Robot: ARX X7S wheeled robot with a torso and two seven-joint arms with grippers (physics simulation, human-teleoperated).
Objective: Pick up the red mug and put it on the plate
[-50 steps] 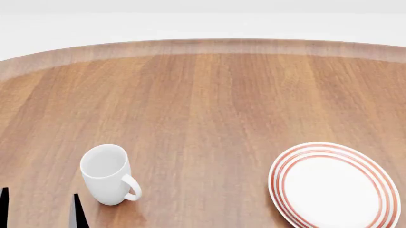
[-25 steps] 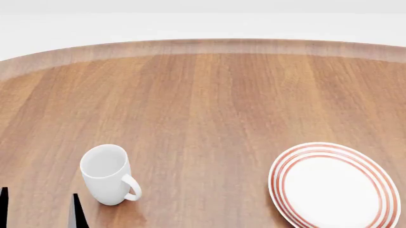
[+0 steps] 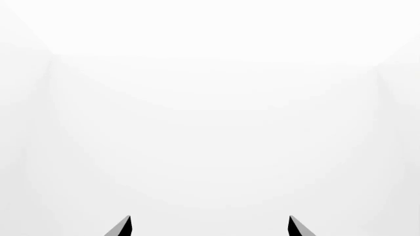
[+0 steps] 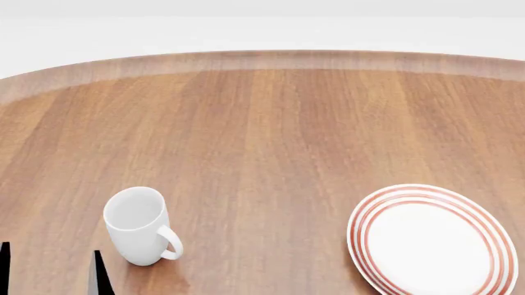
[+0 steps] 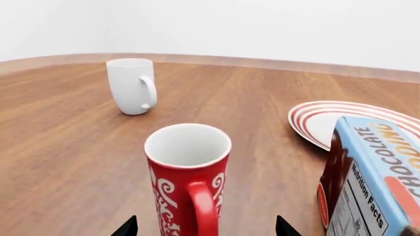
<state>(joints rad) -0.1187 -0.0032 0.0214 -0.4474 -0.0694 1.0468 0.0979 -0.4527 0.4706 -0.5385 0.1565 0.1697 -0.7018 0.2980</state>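
Tall, narrow red mug with white swirl ornament and white inside, upright on the brown wooden table, handle turned toward the right wrist camera. Right gripper just short of the red mug, jaws spread wide, only two dark tips in view, one to either side of the handle, nothing held. Round white plate with thin red rings flat on the table beyond and to one side of the red mug, bare. Blue chocolate carton near the red mug, partly covering the plate's near rim. Plain white mug upright farther off, well apart from the red mug. Left gripper facing blank white, jaws parted and empty. Red mug outside the head view.
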